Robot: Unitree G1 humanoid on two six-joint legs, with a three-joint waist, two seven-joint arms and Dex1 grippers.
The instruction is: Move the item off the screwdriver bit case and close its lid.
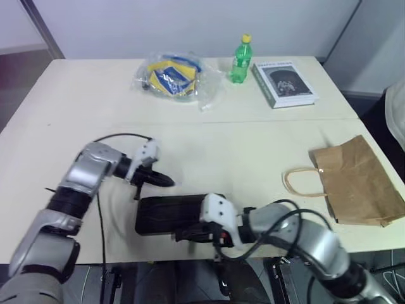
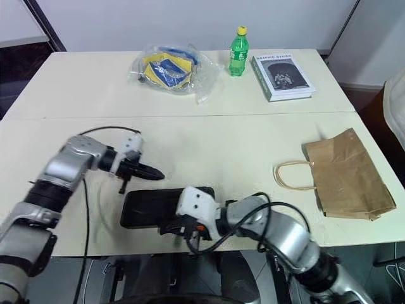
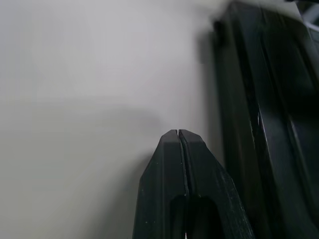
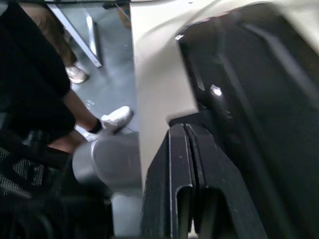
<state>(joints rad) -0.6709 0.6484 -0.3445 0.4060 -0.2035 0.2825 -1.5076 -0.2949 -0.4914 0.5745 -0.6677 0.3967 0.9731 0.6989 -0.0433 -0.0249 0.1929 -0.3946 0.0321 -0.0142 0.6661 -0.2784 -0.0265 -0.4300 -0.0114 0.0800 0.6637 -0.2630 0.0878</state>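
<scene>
The screwdriver bit case (image 1: 166,215) lies as one flat dark slab at the table's near edge. Its lid (image 2: 155,204) seems to lie down flat over the base. My left gripper (image 1: 168,182) is shut and empty, its tip just past the case's far edge; the left wrist view has its closed fingertips (image 3: 178,133) over bare table beside the case (image 3: 269,124). At the case's near edge my right gripper (image 1: 183,235) is shut, its fingertips (image 4: 185,128) against the dark rim. The item, a brown paper bag (image 1: 357,182) with a cream loop handle (image 1: 302,182), lies on the table's right side, apart from the case.
At the back stand a clear plastic bag with blue-yellow contents (image 1: 171,75), a green bottle (image 1: 241,58) and a grey-covered book (image 1: 285,83). Someone's leg and white shoe (image 4: 117,118) appear below the table's near edge.
</scene>
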